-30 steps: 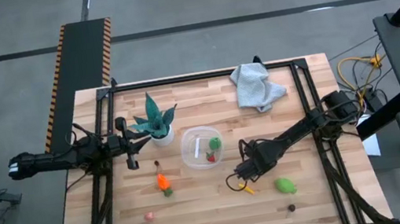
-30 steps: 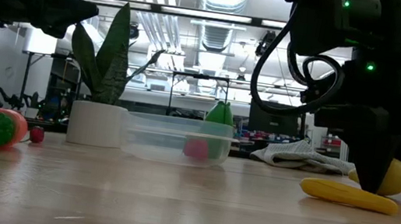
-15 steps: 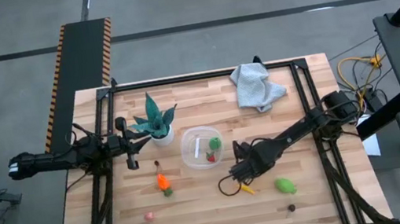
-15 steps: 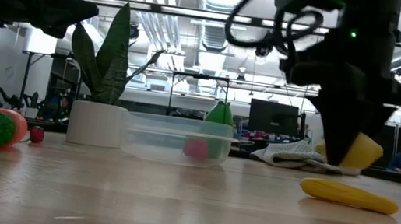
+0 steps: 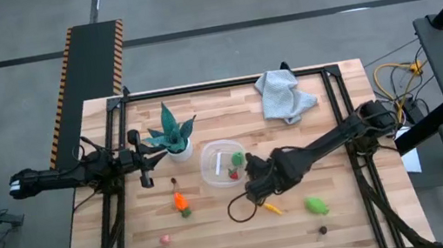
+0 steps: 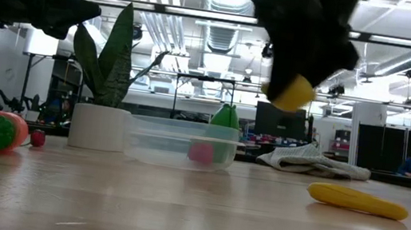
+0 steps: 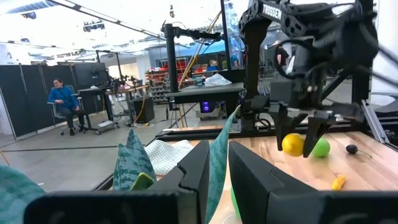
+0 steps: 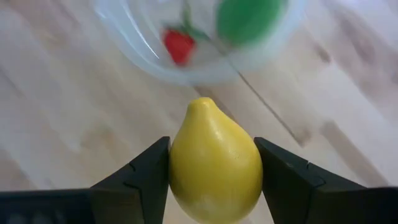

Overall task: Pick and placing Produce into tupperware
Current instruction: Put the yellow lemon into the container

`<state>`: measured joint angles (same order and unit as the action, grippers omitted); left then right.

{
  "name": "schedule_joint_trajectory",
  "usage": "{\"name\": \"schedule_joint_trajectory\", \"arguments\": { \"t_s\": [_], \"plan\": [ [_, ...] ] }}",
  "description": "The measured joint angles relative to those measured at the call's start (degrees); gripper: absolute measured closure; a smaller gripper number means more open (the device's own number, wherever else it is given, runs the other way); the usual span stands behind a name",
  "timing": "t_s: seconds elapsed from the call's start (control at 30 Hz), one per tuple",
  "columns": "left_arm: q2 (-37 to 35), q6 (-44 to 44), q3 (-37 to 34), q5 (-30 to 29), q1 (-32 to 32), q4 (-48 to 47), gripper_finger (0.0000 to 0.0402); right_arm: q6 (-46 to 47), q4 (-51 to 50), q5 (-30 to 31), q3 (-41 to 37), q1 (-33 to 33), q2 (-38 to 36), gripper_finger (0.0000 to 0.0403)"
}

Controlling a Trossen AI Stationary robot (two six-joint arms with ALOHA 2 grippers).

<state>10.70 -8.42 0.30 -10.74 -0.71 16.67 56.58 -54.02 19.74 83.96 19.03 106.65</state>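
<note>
The right gripper [image 8: 214, 171] pinches a smooth, glossy yellow lemon [image 8: 215, 160] with a nippled tip, its flat dark fingers [image 8: 140, 174] pressed on either side; it hangs in the air just beside the tub [image 5: 225, 164], on the side facing the near table edge; the low view shows the lemon [image 6: 292, 93] lifted clear of the wood, which the high view hides under the arm. The tub is clear, thin-walled plastic with rounded corners, and holds a green piece [image 5: 237, 158] and a small red one [image 5: 233, 174]; the right wrist view shows both through the rim. On the plank table [image 5: 221, 238] lie a slim yellow piece [image 5: 273, 209] by the gripper, a bumpy green piece [image 5: 316, 206] farther right, a small dark piece [image 5: 323, 230], an orange piece with a green end [image 5: 181, 203] and a pink one [image 5: 165, 239]; only the high view takes in all of them. A crumpled grey cloth [image 5: 284, 95] sits at the far edge; a spiky teal plant [image 5: 171, 132] stands in a white pot left of the tub. The left gripper [image 5: 149, 158] waits by the plant; its fingers stand slightly parted in its wrist view, holding nothing; that view and the low view show a seated person [image 7: 64, 102] in the room beyond.
</note>
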Motion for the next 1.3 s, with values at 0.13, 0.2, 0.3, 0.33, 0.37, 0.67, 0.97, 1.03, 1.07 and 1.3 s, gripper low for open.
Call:
{"name": "schedule_joint_trajectory", "arguments": {
  "t_s": [0.13,0.2,0.3,0.33,0.37,0.67,0.97,1.03,1.07,1.3],
  "plan": [
    [0.0,0.0,0.0,0.0,0.0,0.0,0.0353,-6.5,5.2,0.8,1.6,-1.4,0.0,0.0206],
    [0.0,0.0,0.0,0.0,0.0,0.0,0.0353,-9.9,7.9,0.9,1.9,-2.4,0.0,0.0206],
    [0.0,0.0,0.0,0.0,0.0,0.0,0.0353,-13.7,10.7,1.0,2.1,-4.2,0.0,0.0206],
    [0.0,0.0,0.0,0.0,0.0,0.0,0.0353,-14.9,11.3,1.0,2.1,-4.9,0.0,0.0206],
    [0.0,0.0,0.0,0.0,0.0,0.0,0.0353,-16.0,11.7,1.0,2.1,-5.5,0.0,0.0206],
    [0.0,0.0,0.0,0.0,0.0,0.0,0.0353,-26.2,20.7,-0.5,2.1,-10.2,0.1,0.0206],
    [0.0,0.0,0.0,0.0,0.0,0.0,0.0353,-30.9,24.7,-2.7,2.0,-11.8,4.2,0.0206],
    [0.0,0.0,0.0,0.0,0.0,0.1,0.0353,-30.9,24.8,-3.8,2.0,-12.1,5.7,0.0206],
    [0.0,0.0,0.0,0.0,0.0,0.0,0.0353,-30.9,25.0,-3.9,2.0,-12.1,6.4,0.0206],
    [-0.1,0.0,0.0,0.0,0.0,0.0,0.0353,-31.3,27.0,-5.4,2.0,-12.3,9.7,0.0206]
  ]
}}
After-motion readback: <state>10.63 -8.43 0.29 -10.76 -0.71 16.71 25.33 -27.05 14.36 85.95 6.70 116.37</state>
